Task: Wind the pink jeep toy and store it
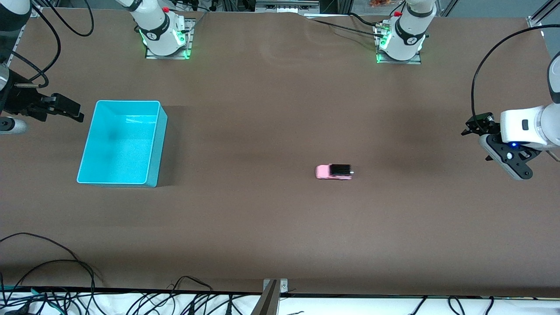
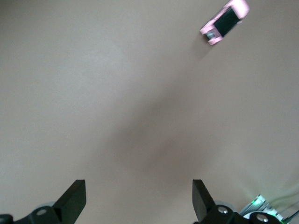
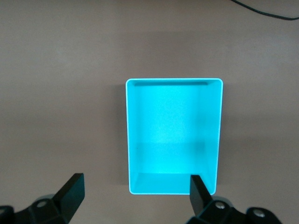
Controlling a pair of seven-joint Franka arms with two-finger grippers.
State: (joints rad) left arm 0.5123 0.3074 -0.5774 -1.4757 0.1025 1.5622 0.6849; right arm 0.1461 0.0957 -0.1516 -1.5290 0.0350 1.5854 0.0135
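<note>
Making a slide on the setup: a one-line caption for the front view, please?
Pink jeep toy on the table, turquoise bin toward the right arm's end, both claws open.

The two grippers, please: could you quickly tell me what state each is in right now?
Left gripper: open, holding nothing, over bare table at its own end.
Right gripper: open, holding nothing, beside the turquoise bin.

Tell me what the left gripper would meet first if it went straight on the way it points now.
Probably only bare table. The open left gripper points down at brown surface, with the pink jeep toy well off to one side of that line, though depth is hard to judge.
</note>
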